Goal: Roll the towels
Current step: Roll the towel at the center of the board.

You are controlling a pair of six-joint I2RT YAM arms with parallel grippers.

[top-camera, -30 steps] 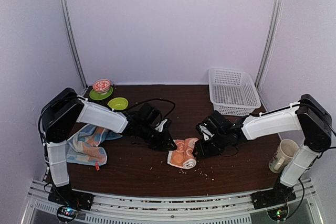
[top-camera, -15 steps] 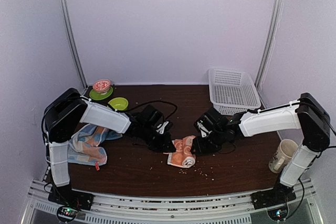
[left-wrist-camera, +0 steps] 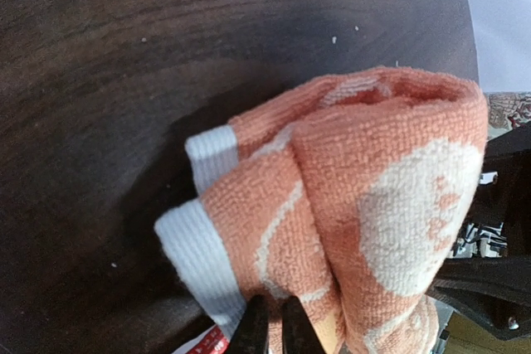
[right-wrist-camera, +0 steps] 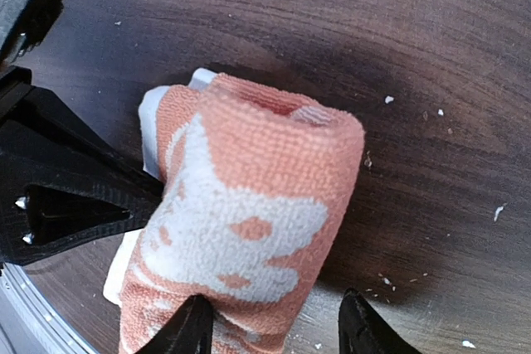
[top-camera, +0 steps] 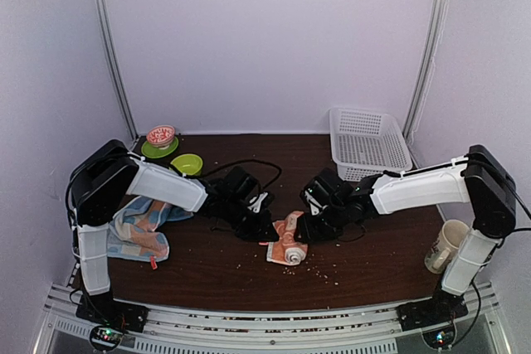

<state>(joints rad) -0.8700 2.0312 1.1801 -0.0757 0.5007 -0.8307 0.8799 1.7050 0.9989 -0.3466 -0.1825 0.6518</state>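
Two arms meet near the middle of the dark wooden tabletop (top-camera: pixel 232 275), and the orange towel (top-camera: pixel 286 242) lies between them. This small towel with white cartoon print is partly rolled: it makes a thick roll with an open end, and a white-striped edge comes out at one side. The left fingers (top-camera: pixel 267 235) are at this white-striped side, nearly pressed together, and they pinch a thin fold at the edge of the cloth. The right fingers (top-camera: pixel 300 235) are spread around the other side of the roll. In the right wrist view one finger (right-wrist-camera: pixel 192 329) lies against the cloth, and the other finger stands on the bare wood just beside it.

At the left edge, partly under the left arm, the light-blue towel (top-camera: pixel 137 230) lies crumpled and not rolled. Behind it is a green plate (top-camera: pixel 149 152) that carries a red-and-white bowl (top-camera: pixel 161 134), and a green bowl (top-camera: pixel 186 163) is just beside them. In the far right corner there is a white basket (top-camera: pixel 369 145). Near the base of the right arm there is a mug (top-camera: pixel 448 244). Many small pale crumbs (top-camera: pixel 328 273) are scattered over the wood.
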